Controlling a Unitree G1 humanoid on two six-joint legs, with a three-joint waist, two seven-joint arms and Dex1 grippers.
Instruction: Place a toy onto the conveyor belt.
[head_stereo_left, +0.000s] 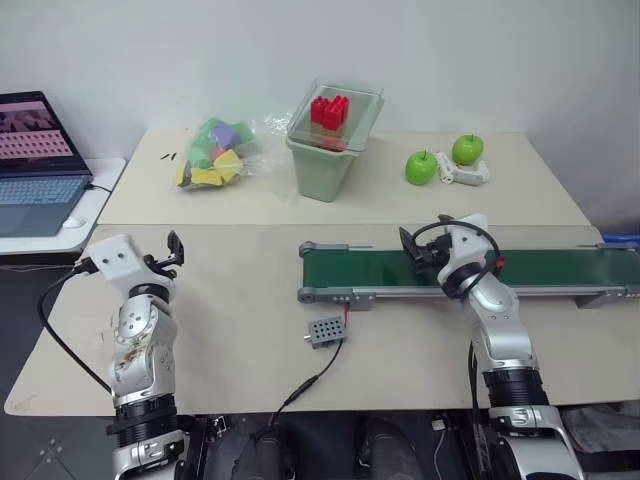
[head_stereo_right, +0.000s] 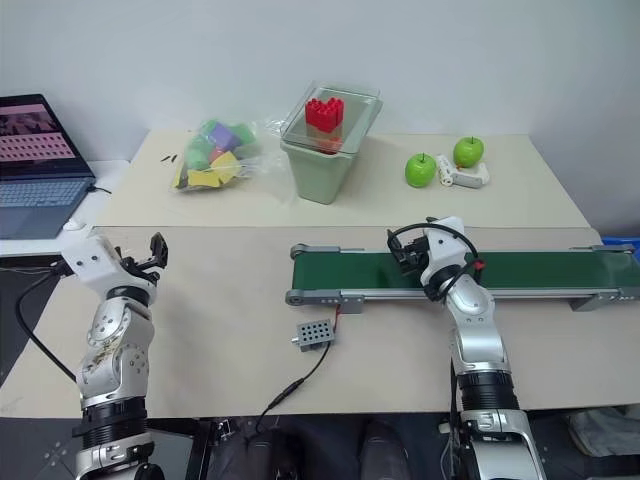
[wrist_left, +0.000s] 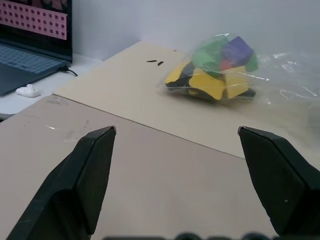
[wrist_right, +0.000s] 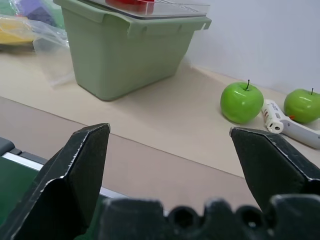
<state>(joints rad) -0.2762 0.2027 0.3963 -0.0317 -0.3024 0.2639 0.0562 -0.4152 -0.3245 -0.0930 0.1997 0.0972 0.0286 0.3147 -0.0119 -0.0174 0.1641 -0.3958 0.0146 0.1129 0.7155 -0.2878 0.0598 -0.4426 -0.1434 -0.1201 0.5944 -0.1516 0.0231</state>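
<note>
Hands (wrist_left: 175, 175) (wrist_right: 170, 175) both spread, empty; right poised above conveyor belt (head_stereo_left: 540, 270). Pick-up not yet begun. Next: reach to red toy (head_stereo_left: 330, 110) atop bin (head_stereo_left: 325, 165).

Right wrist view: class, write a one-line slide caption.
Open right gripper faces a green bin and two green apples.

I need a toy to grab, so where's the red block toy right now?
In the left eye view the red block toy sits on the clear lid of the green bin, at the table's far middle, between the bag of foam shapes and the apples.
</note>
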